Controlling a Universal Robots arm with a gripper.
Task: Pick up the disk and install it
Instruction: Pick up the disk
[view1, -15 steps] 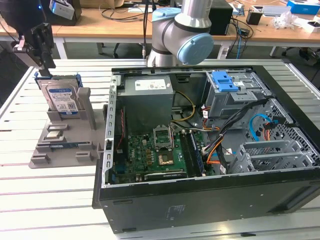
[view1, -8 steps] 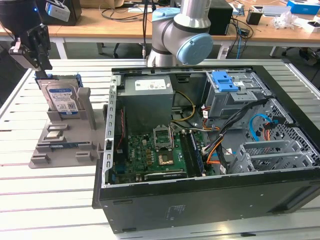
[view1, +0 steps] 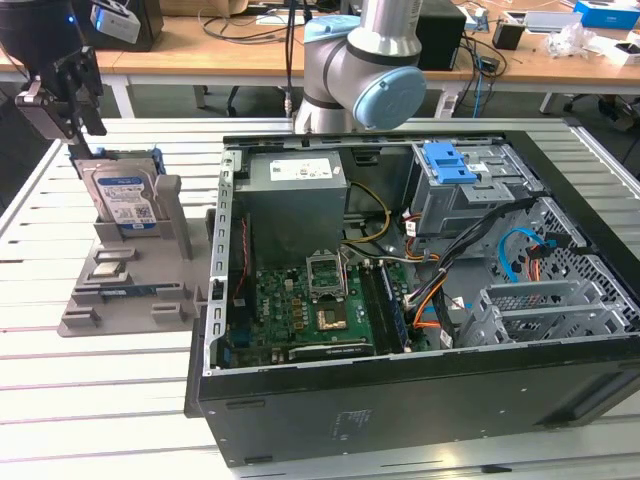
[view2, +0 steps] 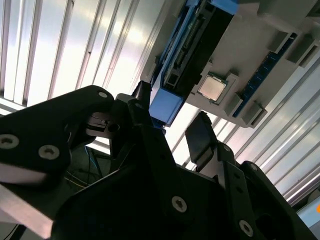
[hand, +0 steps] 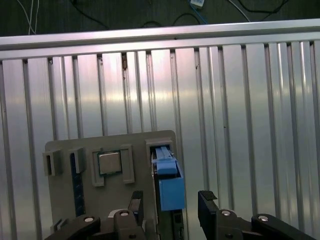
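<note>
- The disk (view1: 125, 195) stands upright on edge in a slot of the grey holder (view1: 150, 295), at the upper left of the exterior view, outside the open computer case (view1: 400, 400).
- The gripper (hand: 171, 201) hangs over it, jaws spread and holding nothing. In the first wrist view its fingers (hand: 207, 200) straddle the disk's blue carrier edge without touching it.
- One finger looks nearer the frame than the other. Closing like this could shove the disk sideways and wedge it in the slot.
- A pinch on the plastic frame alone may slip, or lift the holder along with the disk.
- A processor chip (hand: 109, 162) lies in the neighbouring pocket, where a stray finger could knock it.
</note>
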